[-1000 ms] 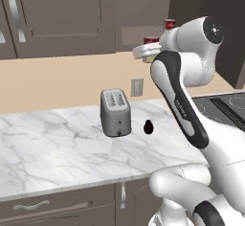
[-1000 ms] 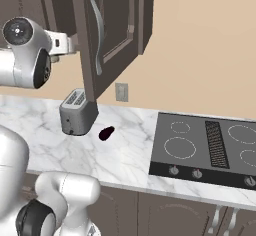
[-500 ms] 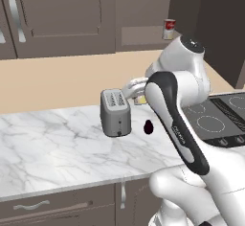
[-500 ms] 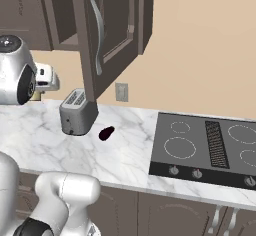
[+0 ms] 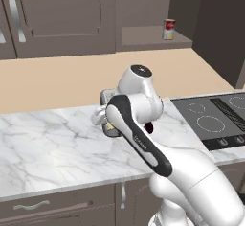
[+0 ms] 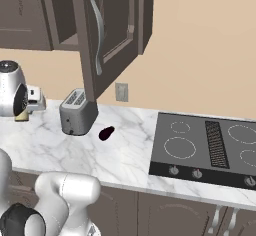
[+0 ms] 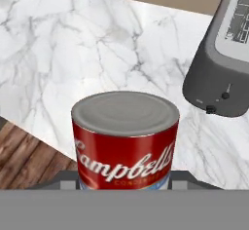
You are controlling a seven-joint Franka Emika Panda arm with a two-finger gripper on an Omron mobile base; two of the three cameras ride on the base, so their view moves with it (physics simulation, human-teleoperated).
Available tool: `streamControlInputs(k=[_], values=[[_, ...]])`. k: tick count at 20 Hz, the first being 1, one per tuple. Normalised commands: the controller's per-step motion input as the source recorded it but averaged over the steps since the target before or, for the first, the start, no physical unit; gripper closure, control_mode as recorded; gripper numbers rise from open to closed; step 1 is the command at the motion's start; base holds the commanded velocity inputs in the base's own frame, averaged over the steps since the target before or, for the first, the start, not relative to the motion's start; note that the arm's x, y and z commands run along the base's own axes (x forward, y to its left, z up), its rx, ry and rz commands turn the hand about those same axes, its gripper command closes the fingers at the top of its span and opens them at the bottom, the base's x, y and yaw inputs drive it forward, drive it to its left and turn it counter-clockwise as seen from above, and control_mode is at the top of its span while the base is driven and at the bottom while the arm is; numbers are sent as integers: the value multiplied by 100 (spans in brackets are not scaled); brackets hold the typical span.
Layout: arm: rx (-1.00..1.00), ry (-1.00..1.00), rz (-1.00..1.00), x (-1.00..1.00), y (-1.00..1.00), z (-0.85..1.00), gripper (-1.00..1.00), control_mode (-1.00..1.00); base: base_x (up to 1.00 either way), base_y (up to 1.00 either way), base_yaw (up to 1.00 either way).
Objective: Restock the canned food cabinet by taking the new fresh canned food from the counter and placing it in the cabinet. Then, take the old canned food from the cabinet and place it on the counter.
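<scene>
We count one counter, a long white marble slab with grey veins, and one black glass cooktop set flush into it, four ringed burners around a ribbed centre vent. One open cabinet shows a flat dark shelf; its panelled neighbours carry long metal handles. One boxy grey toaster with two slots stands on the marble, and one small dark oval thing lies just beside it. We see two cans: one upright on the shelf, one, red-labelled with a dull metal lid, pinched in the gripper over the counter near the toaster.
</scene>
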Motion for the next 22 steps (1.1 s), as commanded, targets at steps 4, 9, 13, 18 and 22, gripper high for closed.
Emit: streamControlInputs(k=[4, 9, 13, 18, 22], values=[[-19, 0, 6, 72, 68, -92, 100, -100, 0, 0, 0], [-13, 0, 2, 64, 42, -92, 100, -100, 0, 0, 0], [0, 0, 0, 28, 28, -66, 100, -100, 0, 0, 0], [15, -3, 0, -5, 1, -65, 100, -100, 0, 0, 0], [16, -12, 0, -30, -8, -50, 100, -100, 0, 0, 0]])
